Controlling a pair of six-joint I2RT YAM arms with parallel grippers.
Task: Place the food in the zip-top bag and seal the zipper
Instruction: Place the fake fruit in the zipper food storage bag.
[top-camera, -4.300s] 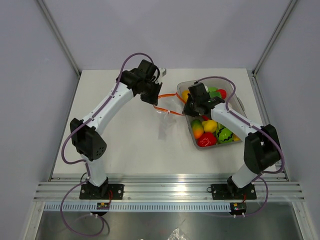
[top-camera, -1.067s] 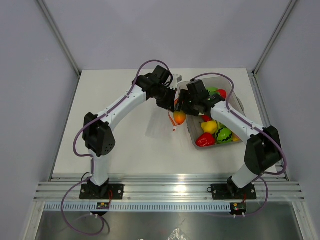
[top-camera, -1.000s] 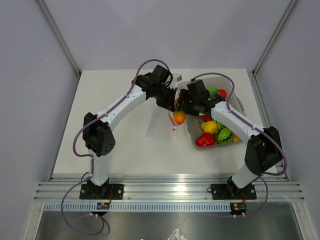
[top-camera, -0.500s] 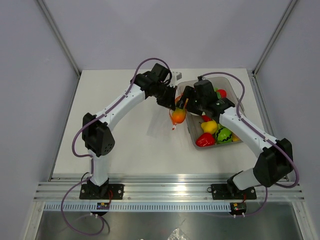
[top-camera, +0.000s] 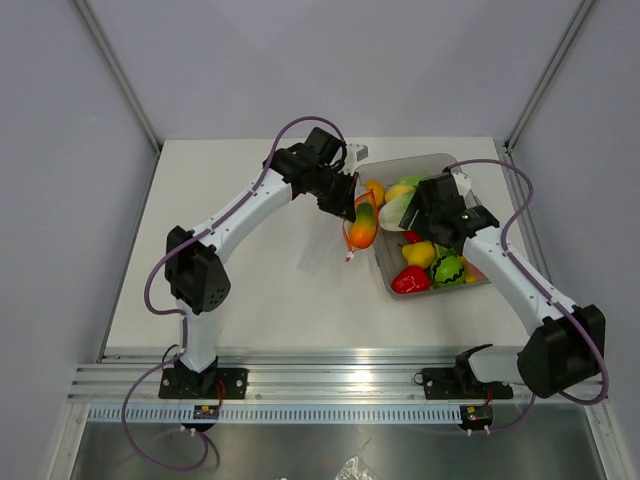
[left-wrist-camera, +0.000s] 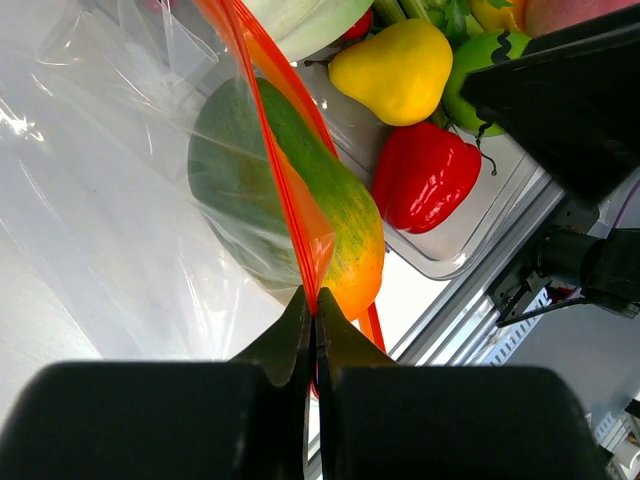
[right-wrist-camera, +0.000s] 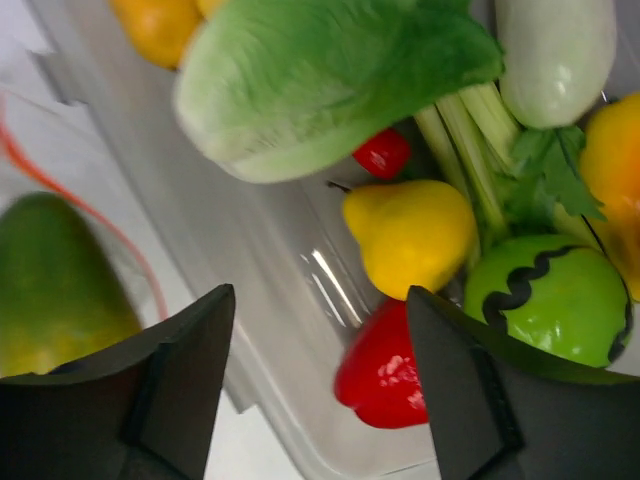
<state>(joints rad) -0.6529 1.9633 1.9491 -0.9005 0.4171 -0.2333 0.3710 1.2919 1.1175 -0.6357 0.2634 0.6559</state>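
Note:
The zip-top bag (left-wrist-camera: 110, 210) hangs over the table just left of the tub, with my left gripper (left-wrist-camera: 312, 300) shut on its red-orange zipper (left-wrist-camera: 285, 180). A green and orange mango (top-camera: 362, 228) sits inside the bag (top-camera: 325, 250). The rest of the food lies in the tub: a yellow pear (right-wrist-camera: 410, 235), a red pepper (right-wrist-camera: 385, 370), a green leafy vegetable (right-wrist-camera: 320, 85) and a green watermelon (right-wrist-camera: 545, 300). My right gripper (right-wrist-camera: 318, 295) is open and empty above the tub's left wall, over the pear and red pepper. From above, it (top-camera: 415, 212) is right of the left gripper (top-camera: 352, 198).
The grey translucent tub (top-camera: 383, 268) stands at the table's right, holding several more toys, among them a white vegetable (right-wrist-camera: 555, 55) and an orange fruit (right-wrist-camera: 160, 30). The table's aluminium front rail (top-camera: 320, 380) runs along the near edge.
My right gripper has drawn back to the right, from the bag's mouth to above the tub, and has opened. The left gripper still holds the zipper in the same spot, with the mango in the bag.

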